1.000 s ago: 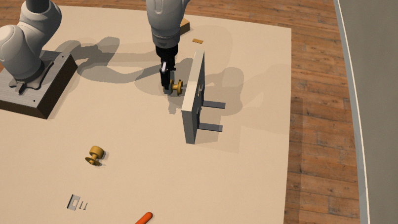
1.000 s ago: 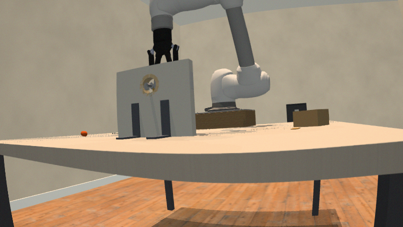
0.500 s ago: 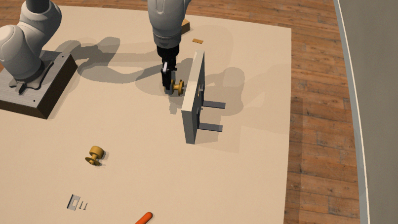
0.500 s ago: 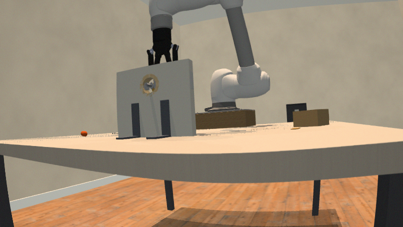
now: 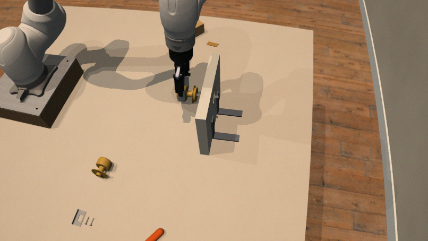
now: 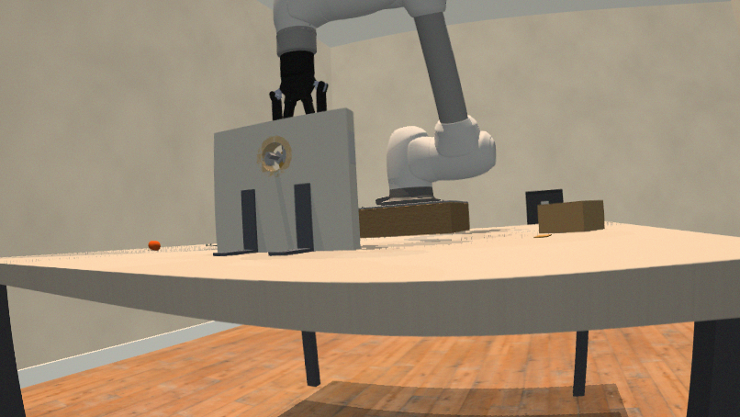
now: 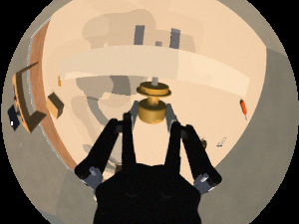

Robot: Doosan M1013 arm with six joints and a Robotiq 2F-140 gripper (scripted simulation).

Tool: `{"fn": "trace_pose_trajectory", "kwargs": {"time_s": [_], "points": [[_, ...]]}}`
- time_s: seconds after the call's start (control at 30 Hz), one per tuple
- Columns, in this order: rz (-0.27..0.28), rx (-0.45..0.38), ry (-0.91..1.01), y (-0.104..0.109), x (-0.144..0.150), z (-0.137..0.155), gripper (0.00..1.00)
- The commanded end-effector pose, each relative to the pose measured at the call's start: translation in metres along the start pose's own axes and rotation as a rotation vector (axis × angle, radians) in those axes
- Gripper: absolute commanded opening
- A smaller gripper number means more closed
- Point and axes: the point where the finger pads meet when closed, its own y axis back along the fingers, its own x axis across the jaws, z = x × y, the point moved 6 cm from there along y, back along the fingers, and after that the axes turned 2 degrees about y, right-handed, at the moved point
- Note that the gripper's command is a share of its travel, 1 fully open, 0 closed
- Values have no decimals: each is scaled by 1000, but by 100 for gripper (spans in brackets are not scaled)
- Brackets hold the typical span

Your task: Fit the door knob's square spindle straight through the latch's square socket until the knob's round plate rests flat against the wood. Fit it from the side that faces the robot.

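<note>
Door knob [image 5: 191, 93], gripped by its round head in the gripper [image 5: 181, 89], jaws part-closed on it and not wide. Carried above the table [image 5: 150, 134], axis level, round plate leading, so as to send the square spindle straight at the wood and not at a slant. Gripped from above, probably to leave the plate and spindle free of the fingers for a flush seat.

Just beyond, on the robot's side as the task asks: upright wood panel [image 5: 206, 101], plate close to its face but, to judge by the top view, not yet flat against it. Kept upright by two dark braces [image 5: 230, 112] on the far side.

Hard to make out: the spindle, only a small grey stub past the plate in the wrist view. Cannot tell whether its tip has entered. Latch socket [image 6: 273, 154] visible only from the far side, ringed in brass, something grey at its centre. Spindle tip or latch part, cannot say. From that side, knob hidden behind the panel.
</note>
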Motion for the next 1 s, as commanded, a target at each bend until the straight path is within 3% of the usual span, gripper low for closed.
{"fn": "trace_pose_trajectory", "kwargs": {"time_s": [0.0,0.97], "points": [[0,0,0,0,0,0,42],[0,0,0,1,0,-6,42]]}}
